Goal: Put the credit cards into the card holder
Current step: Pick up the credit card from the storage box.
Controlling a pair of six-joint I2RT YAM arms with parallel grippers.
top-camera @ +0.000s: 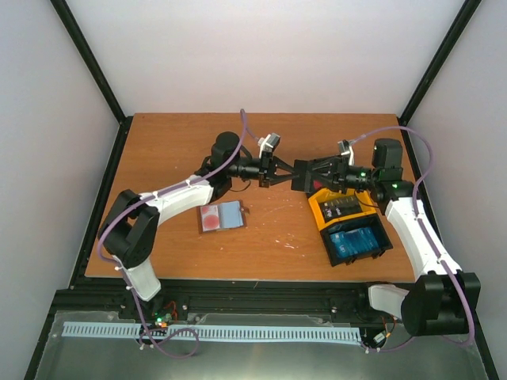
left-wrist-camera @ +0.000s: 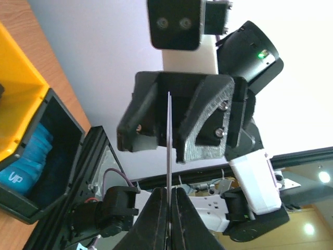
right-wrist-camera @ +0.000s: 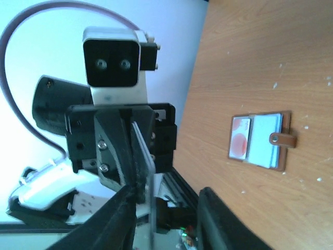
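Observation:
Above the table's middle the two arms meet nose to nose. My left gripper [top-camera: 285, 172] is shut on a thin dark credit card [left-wrist-camera: 169, 140], seen edge-on and pinched between its fingertips [left-wrist-camera: 158, 208]. My right gripper [right-wrist-camera: 166, 208] stands open around the card's other end [right-wrist-camera: 151, 182], which lies close to one finger [right-wrist-camera: 122, 208] with a clear gap to the other. The brown card holder [top-camera: 223, 215] lies open on the table to the left, a red and white card [right-wrist-camera: 240, 139] in one side and its grey-blue inside showing.
A yellow tray [top-camera: 323, 207] with dark cards and a black tray [top-camera: 380, 229] with blue cards [top-camera: 354, 241] sit on the table's right, under my right arm. Black frame posts run along the table's edges.

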